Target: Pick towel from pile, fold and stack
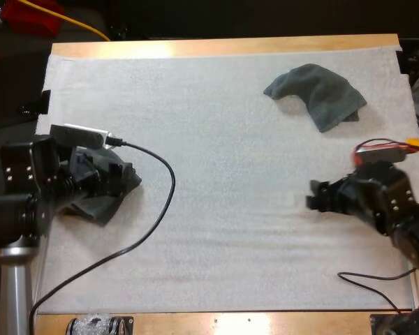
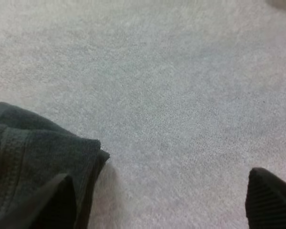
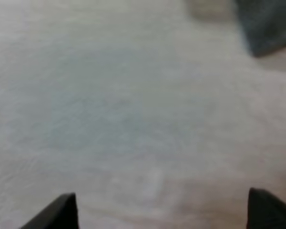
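The left gripper (image 2: 159,176) has its jaws spread wide. One finger (image 2: 55,202) overlaps the edge of a dark grey-green folded towel (image 2: 35,157), and the other hangs over bare white mat (image 1: 216,139), so nothing is clamped between them. The right gripper (image 3: 160,193) is spread just as wide over bare mat, with nothing between its fingers. In the high view the folded towel lies at about 9 o'clock on the mat, partly under the left arm. The right gripper sits at about 4 o'clock. The crumpled towel (image 1: 318,94) lies well apart from both at about 1 o'clock, near the far edge of the wooden table (image 1: 223,47). I judge that the layered towel on the left marks the stacking spot and that drawing both arms back, open and empty, is the step in hand. The next move calls for the left arm to come down to the near edge of the folded towel and the right arm to pull back to the right edge. The left arm hides much of the folded towel, so I cannot count its layers. Beyond the right gripper a dark cloth corner is too blurred to say which towel it is.
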Controlling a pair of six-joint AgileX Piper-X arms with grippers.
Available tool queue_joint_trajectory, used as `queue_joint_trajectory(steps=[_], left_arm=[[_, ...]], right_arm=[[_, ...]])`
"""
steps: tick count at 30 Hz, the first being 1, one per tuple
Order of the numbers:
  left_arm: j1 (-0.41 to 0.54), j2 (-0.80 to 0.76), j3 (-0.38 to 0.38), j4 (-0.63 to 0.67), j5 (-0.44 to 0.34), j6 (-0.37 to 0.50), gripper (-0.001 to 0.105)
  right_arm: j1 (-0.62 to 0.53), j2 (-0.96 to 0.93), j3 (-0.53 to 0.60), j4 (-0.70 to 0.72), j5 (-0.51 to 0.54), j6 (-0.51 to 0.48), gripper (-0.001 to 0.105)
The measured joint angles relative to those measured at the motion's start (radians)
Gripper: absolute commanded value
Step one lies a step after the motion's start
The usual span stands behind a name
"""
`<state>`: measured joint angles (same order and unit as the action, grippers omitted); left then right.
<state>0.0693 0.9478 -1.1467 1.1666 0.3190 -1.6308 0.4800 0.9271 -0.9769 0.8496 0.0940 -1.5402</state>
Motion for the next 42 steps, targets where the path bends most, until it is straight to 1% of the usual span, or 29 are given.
queue_joint_trajectory(steps=[8,11,15,21,29,37,42], left_arm=[[0.0,-0.045,0.0,0.057,-0.002,0.0,0.07],[0.0,-0.06,0.0,0.071,-0.002,0.013,0.07],[0.0,-0.086,0.0,0.103,-0.019,0.015,0.07],[0.0,-0.154,0.0,0.112,-0.02,0.015,0.07],[0.0,-0.305,0.0,0.112,-0.02,0.015,0.07],[0.0,-0.465,0.0,0.112,-0.02,0.015,0.07],[0.0,-0.57,0.0,0.112,-0.014,0.015,0.07]], right_arm=[[-0.281,0.0,0.0,0.092,-0.022,-0.043,0.069],[-0.346,0.0,0.0,0.116,-0.022,-0.043,0.069],[-0.397,-0.031,0.0,0.133,-0.022,-0.044,0.069],[-0.427,-0.119,0.0,0.156,-0.007,-0.044,0.069],[-0.427,-0.252,0.0,0.18,0.051,-0.059,0.069],[-0.427,-0.407,0.0,0.183,0.052,-0.109,0.069],[-0.427,-0.52,0.0,0.184,0.053,-0.124,0.069]])
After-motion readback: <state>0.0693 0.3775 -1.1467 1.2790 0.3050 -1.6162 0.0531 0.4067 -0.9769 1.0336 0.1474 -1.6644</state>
